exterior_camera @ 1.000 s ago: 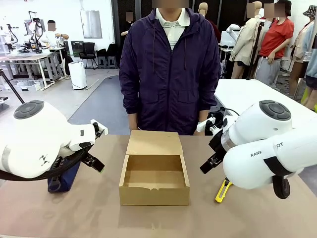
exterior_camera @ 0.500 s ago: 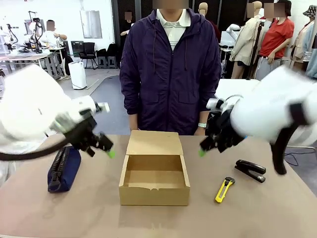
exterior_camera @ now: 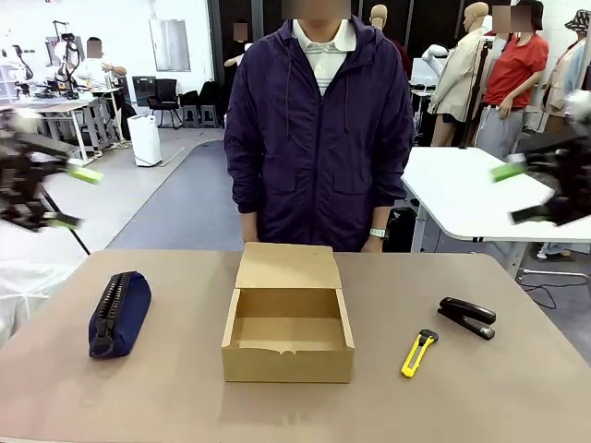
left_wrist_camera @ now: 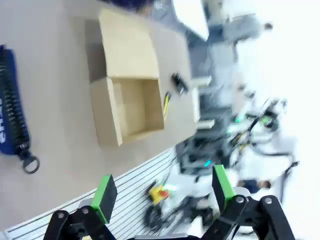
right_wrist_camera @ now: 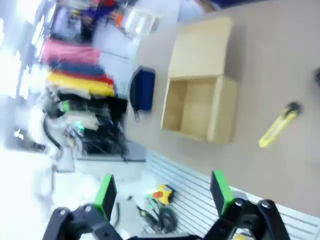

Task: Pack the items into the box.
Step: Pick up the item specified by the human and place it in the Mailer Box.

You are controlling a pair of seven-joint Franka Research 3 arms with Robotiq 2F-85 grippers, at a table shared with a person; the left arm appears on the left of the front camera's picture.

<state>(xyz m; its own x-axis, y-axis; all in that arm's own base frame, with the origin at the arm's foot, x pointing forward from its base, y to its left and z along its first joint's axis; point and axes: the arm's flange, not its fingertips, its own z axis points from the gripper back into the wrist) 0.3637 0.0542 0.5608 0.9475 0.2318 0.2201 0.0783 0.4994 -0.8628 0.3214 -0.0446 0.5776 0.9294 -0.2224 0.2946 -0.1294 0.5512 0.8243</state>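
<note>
The brown cardboard box (exterior_camera: 287, 349) stands open at the table's middle, its flap lid (exterior_camera: 284, 266) tilted back toward the person; inside it looks bare. To its right lie the yellow-and-black utility knife (exterior_camera: 417, 353) and, farther right, the black stapler (exterior_camera: 467, 317). My left gripper (exterior_camera: 74, 197) hangs blurred and open, high at the far left. High at the far right is my right gripper (exterior_camera: 517, 192), also open. The left wrist view looks down on the box (left_wrist_camera: 127, 102) and knife (left_wrist_camera: 165, 104) past its open gripper (left_wrist_camera: 164, 192). The right wrist view shows the box (right_wrist_camera: 200, 107) and knife (right_wrist_camera: 278, 125) beyond its open gripper (right_wrist_camera: 162, 192).
A navy zippered pouch (exterior_camera: 118, 312) lies left of the box. A person in a dark jacket (exterior_camera: 319, 129) stands at the table's far edge, right behind the box. A white table (exterior_camera: 471, 198) stands off to the back right.
Both arms have swung up and outward from beside the box to the picture's edges, uncovering the stapler and knife. Box, pouch and items have not moved.
</note>
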